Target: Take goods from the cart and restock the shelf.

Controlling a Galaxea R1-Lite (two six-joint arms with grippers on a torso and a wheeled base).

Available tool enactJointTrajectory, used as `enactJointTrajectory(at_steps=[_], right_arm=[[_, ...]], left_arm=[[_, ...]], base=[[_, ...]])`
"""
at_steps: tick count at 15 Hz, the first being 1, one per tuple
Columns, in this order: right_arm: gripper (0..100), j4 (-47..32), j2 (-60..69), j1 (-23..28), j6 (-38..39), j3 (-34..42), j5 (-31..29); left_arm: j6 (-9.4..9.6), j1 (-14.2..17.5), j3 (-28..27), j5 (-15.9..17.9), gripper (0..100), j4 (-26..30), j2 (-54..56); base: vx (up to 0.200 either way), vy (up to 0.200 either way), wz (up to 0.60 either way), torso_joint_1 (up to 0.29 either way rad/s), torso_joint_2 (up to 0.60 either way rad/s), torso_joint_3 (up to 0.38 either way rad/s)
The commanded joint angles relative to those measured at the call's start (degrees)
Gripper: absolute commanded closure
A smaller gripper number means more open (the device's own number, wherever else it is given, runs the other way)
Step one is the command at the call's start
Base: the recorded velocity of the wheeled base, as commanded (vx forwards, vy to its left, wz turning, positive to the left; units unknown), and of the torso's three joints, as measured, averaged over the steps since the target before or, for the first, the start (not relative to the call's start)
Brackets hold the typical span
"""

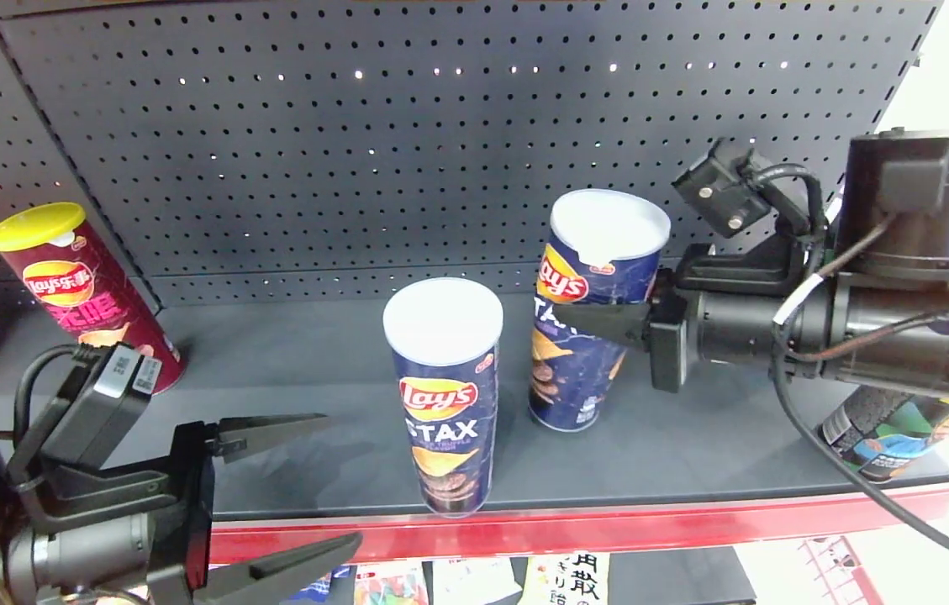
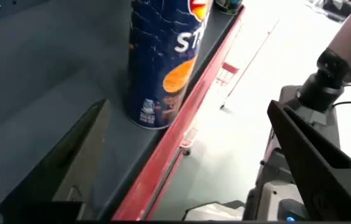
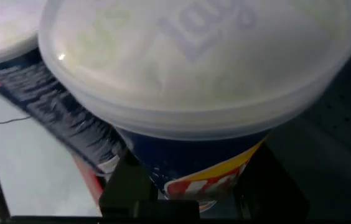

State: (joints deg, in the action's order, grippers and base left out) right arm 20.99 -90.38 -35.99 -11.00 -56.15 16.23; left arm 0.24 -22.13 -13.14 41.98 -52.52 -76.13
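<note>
Navy chip can (image 1: pixel 445 403) upright at shelf (image 1: pixel 693 445) front edge; second navy can (image 1: pixel 587 269) behind it, tilted. Both white-lidded.

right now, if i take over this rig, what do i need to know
Right gripper: shut on the rear blue can, which is tilted, its base down at the shelf.
Left gripper: open, empty, at the shelf's front edge, left of the front blue can.
Done: front blue can stands upright near the front edge. A maroon can leans at the shelf's left end.
Left: stand the rear blue can upright, release it, then probably fetch more goods from the cart.
</note>
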Motion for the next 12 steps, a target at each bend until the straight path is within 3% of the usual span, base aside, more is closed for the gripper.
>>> enactJointTrajectory(at_steps=[1, 4, 12], right_arm=[[100, 2.04, -6.56, 0.74, -0.08, -4.23, 0.12], [100, 2.39, -11.31, 0.39, 0.01, -9.24, 0.21], [100, 2.47, -16.93, 0.3, 0.1, -14.69, 3.02]], left_arm=[[-1.39, 0.07, 2.68, -0.5, 0, 0.05, 4.5], [-4.11, -0.02, 3.39, -3.22, 0, 2.33, 8.72], [-4.81, 0.07, 3.12, -5.16, 0, 4.97, 11.35]], base=[[0.0, 0.0, 0.0, 0.0, 0.0, 0.0], [0.0, 0.0, 0.0, 0.0, 0.0, 0.0], [0.0, 0.0, 0.0, 0.0, 0.0, 0.0]])
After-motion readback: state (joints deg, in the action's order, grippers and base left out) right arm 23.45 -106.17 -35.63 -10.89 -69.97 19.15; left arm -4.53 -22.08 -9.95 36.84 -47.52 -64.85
